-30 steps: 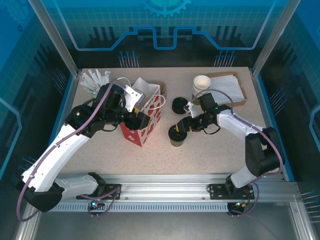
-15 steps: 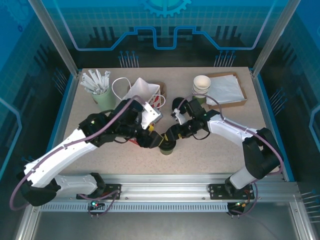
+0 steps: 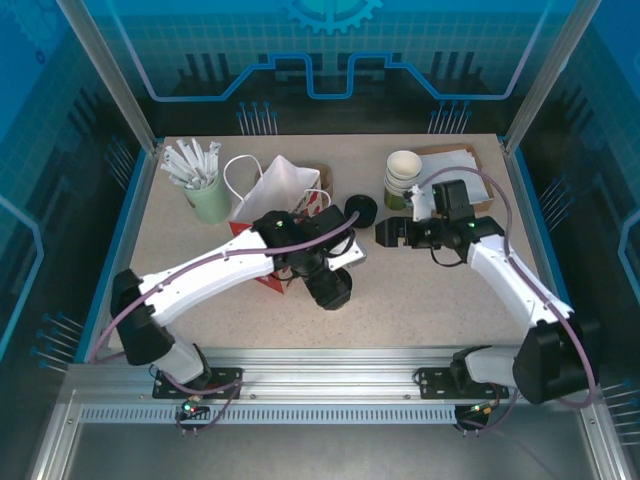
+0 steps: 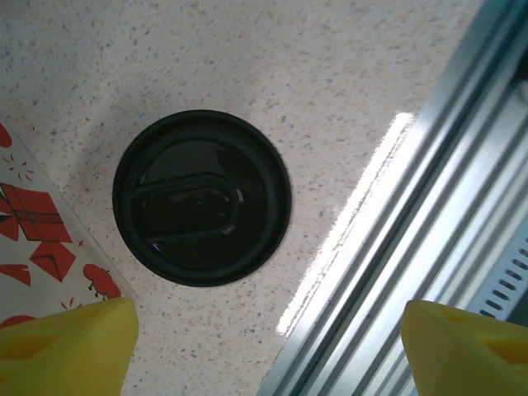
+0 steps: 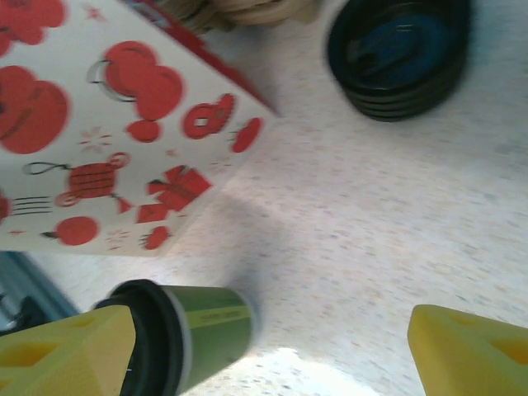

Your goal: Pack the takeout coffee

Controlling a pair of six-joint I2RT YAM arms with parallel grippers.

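The takeout coffee [image 4: 202, 198], an olive-green cup with a black lid, stands upright on the table near the front edge. My left gripper [image 4: 268, 351] hovers above it, open, with the lid ahead of the yellow fingertips [image 4: 66, 346] and nothing between them. In the top view the left gripper [image 3: 330, 285] covers most of the cup. My right gripper [image 3: 385, 232] is off to the right, open and empty. The right wrist view has the coffee [image 5: 194, 330] beside its left fingertip [image 5: 58, 351], with the right gripper [image 5: 264, 355] over bare table.
A white paper bag with red prints [image 3: 285, 195] stands just left of the coffee. A black lid stack [image 3: 362, 210], a stack of unlidded cups [image 3: 403, 175], a napkin tray [image 3: 455, 175] and a green cup of stirrers [image 3: 205, 195] sit farther back. The metal front rail [image 4: 445, 206] runs close by.
My right gripper carried the coffee left and forward, let go and drew back to the right. The left arm swung from the bag to above the cup. Both jaws opened wider.
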